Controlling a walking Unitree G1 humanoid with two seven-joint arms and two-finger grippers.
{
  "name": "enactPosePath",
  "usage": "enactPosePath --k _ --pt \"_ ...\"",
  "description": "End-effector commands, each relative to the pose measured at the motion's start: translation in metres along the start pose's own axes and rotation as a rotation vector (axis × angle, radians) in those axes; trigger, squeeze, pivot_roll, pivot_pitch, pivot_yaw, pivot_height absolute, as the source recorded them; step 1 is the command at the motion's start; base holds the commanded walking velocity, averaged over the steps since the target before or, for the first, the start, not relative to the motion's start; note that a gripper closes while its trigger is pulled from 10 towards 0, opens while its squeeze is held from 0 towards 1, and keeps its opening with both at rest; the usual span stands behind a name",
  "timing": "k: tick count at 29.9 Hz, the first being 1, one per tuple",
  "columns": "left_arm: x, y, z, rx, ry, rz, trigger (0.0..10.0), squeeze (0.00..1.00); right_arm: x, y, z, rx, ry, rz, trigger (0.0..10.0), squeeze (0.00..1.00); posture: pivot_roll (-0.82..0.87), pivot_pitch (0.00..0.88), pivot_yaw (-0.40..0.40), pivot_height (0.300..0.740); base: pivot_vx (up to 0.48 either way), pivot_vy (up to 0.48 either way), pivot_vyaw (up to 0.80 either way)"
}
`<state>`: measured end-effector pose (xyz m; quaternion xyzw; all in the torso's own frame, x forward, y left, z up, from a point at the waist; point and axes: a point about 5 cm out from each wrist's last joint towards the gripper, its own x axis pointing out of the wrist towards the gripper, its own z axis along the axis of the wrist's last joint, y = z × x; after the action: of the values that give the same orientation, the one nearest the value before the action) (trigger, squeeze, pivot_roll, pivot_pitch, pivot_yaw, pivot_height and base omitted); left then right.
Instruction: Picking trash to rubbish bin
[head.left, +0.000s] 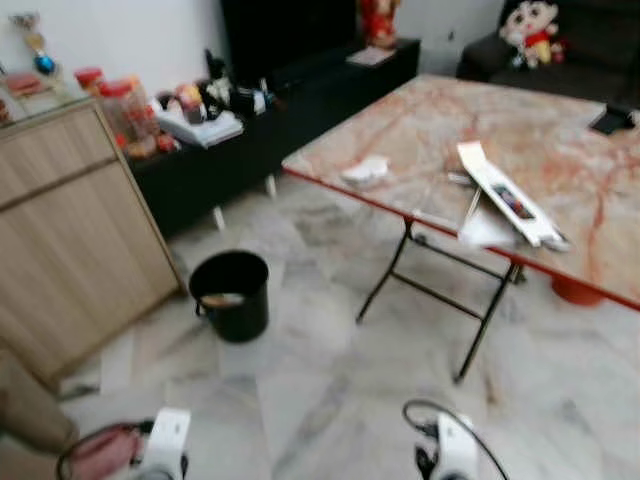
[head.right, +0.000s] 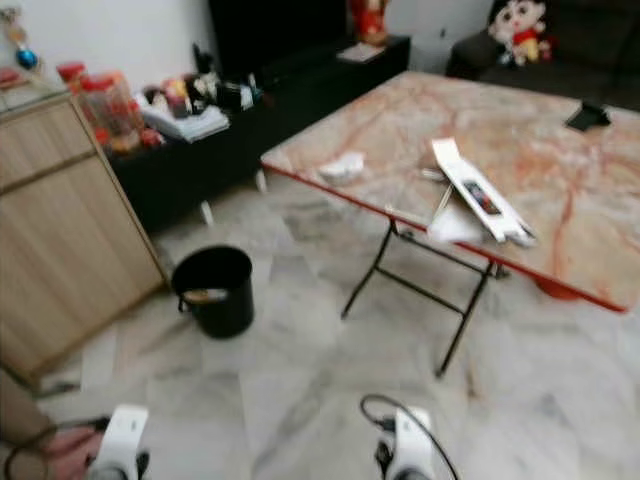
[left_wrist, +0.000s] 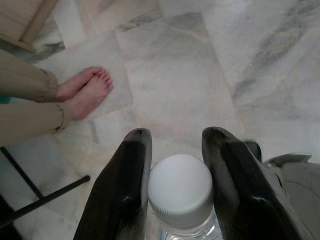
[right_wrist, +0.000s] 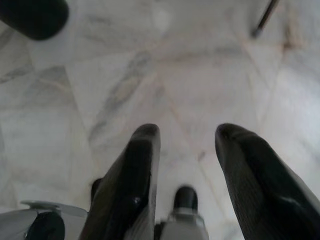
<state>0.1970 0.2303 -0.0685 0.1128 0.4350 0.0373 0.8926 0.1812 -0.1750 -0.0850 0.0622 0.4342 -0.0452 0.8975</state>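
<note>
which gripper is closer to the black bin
Left. The left gripper, shut on a bottle, sits below the black bin; the right gripper is farther right, nearer the table.

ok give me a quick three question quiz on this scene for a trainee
1. True or false: the left gripper holds a clear plastic bottle with a white cap.
2. Where does the round black plastic bin stand?
A. on the table
B. on the floor beside the light wooden cabinet
C. under the sofa
3. Fill in: the long white carton lies on the ____ folding table.

Key: 1 true; 2 B; 3 marble-patterned.
</note>
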Motion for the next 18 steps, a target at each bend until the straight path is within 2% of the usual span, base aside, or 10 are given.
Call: enactPosePath --k 1,8,10,12,13,14,15,16,17,18 --pt "0.0 0.007 0.0 0.015 -0.002 0.012 10.0 0.0 0.002 0.013 0.004 0.007 -0.013 0.038 10.0 0.0 0.18 0.0 0.026 0.74 0.0 0.0 0.0" --pt "0.0 -0.001 0.006 0.055 -0.047 -0.045 10.0 0.0 0.002 0.015 0.004 0.033 -0.027 0.028 10.0 0.0 0.14 0.0 0.083 0.74 0.0 0.0 0.0" --pt "-0.001 -0.012 0.001 0.111 -0.033 -0.099 10.0 0.0 0.002 0.011 0.009 0.097 -0.063 0.012 10.0 0.0 0.21 0.0 0.03 0.74 0.0 0.0 0.0" --pt "0.0 -0.013 0.002 0.122 -0.027 -0.089 10.0 0.0 0.002 0.011 0.01 0.086 -0.066 0.018 10.0 0.0 0.23 0.0 0.025 0.74 0.0 0.0 0.0" --pt "0.001 -0.011 0.01 0.069 -0.042 -0.05 10.0 0.0 0.002 0.014 0.013 0.0 -0.074 0.046 10.0 0.0 0.19 0.0 -0.009 0.74 0.0 0.0 0.0" --pt "0.001 -0.011 0.01 0.069 -0.042 -0.05 10.0 0.0 0.002 0.014 0.013 0.0 -0.074 0.046 10.0 0.0 0.19 0.0 -0.009 0.74 0.0 0.0 0.0" --pt "0.002 -0.01 0.015 0.024 -0.054 -0.03 10.0 0.0 0.003 0.017 0.015 -0.053 -0.081 0.062 10.0 0.0 0.19 0.0 -0.009 0.74 0.0 0.0 0.0" --pt "0.002 -0.01 0.015 0.024 -0.054 -0.03 10.0 0.0 0.003 0.017 0.015 -0.053 -0.081 0.062 10.0 0.0 0.19 0.0 -0.009 0.74 0.0 0.0 0.0" --pt "0.003 -0.01 0.02 -0.006 -0.077 -0.031 10.0 0.0 0.003 0.017 0.021 -0.009 -0.104 0.059 10.0 0.0 0.19 0.0 0.033 0.74 0.0 0.0 0.0" --pt "0.003 -0.008 0.017 0.012 -0.061 -0.032 10.0 0.0 0.004 0.018 0.025 0.074 -0.134 0.054 10.0 0.0 0.18 0.0 0.04 0.74 0.0 0.0 0.0"
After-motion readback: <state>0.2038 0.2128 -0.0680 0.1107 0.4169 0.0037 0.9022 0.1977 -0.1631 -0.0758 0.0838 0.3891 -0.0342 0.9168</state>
